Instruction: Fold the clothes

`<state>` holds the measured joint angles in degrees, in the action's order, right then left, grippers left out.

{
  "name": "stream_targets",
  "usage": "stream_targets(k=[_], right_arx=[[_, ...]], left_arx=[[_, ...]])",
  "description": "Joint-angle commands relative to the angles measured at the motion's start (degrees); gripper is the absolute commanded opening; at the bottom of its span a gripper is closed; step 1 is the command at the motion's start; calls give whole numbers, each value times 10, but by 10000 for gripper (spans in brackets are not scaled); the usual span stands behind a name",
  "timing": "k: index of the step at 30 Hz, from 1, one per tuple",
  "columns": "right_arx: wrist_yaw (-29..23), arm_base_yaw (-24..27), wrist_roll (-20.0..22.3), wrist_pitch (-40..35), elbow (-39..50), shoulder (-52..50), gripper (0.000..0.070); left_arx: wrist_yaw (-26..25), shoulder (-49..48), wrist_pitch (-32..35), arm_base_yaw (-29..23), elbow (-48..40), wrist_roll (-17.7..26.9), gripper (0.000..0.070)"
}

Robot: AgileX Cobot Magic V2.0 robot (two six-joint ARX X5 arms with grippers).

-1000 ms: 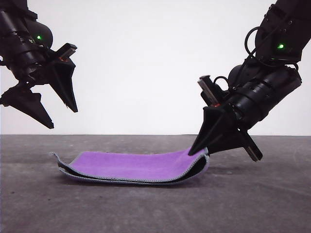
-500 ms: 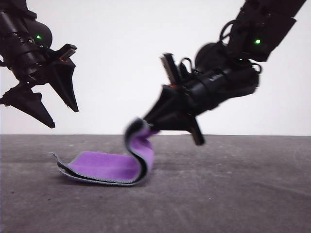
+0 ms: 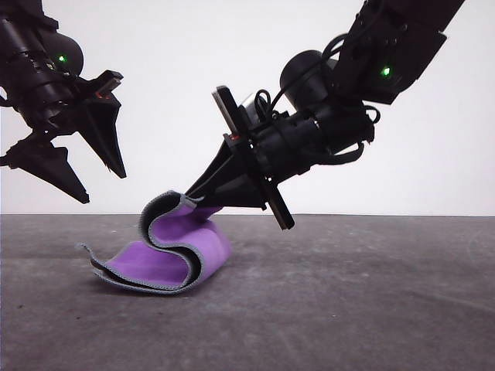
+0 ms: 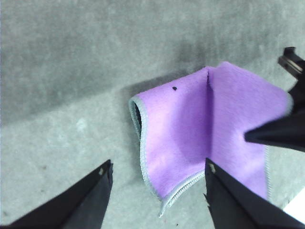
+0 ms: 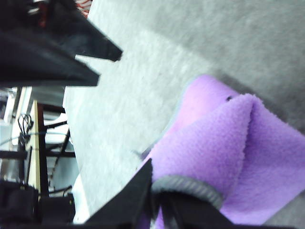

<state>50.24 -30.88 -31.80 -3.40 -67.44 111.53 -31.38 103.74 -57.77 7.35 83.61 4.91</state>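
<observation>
Cloth [image 3: 174, 251] lies on grey table [image 3: 348, 309], left of centre, purple face up, dark grey underside and light hem showing at edges. Its right edge is lifted off table and curled over leftward into an S-fold. Right gripper [image 3: 189, 197] is clamped on that raised hem, arm slanting down from upper right. Left gripper [image 3: 100, 185] hangs above cloth's left end w/ fingers spread apart, touching nothing.

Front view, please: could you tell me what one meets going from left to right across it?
Left gripper, open and held above the table → purple cloth, lying partly folded on the grey table with one edge lifted → right gripper, its fingers shut on that lifted edge → the right arm rising toward the upper right.
</observation>
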Motion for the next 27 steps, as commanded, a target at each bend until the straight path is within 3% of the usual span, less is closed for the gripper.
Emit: stream_targets(k=[1, 13, 14, 16, 17, 19, 27], right_arx=[[-1, -7, -12, -8, -5, 17, 0], [6, -18, -12, -11, -5, 23, 4], [11, -18, -12, -11, -5, 23, 25], [16, -19, -12, -11, -5, 23, 198], [20, -19, -12, -10, -5, 23, 331], [23, -19, -12, -9, -5, 23, 428], [39, -18, -7, -10, -6, 23, 430]], left_arx=[[0, 3, 5, 0, 11, 0, 371], [0, 3, 6, -1, 11, 0, 370], [0, 3, 6, -1, 11, 0, 370], [0, 3, 6, -2, 11, -1, 370], [0, 3, 6, -2, 11, -1, 370], [0, 3, 6, -2, 11, -2, 370], [0, 3, 6, -3, 11, -2, 371]])
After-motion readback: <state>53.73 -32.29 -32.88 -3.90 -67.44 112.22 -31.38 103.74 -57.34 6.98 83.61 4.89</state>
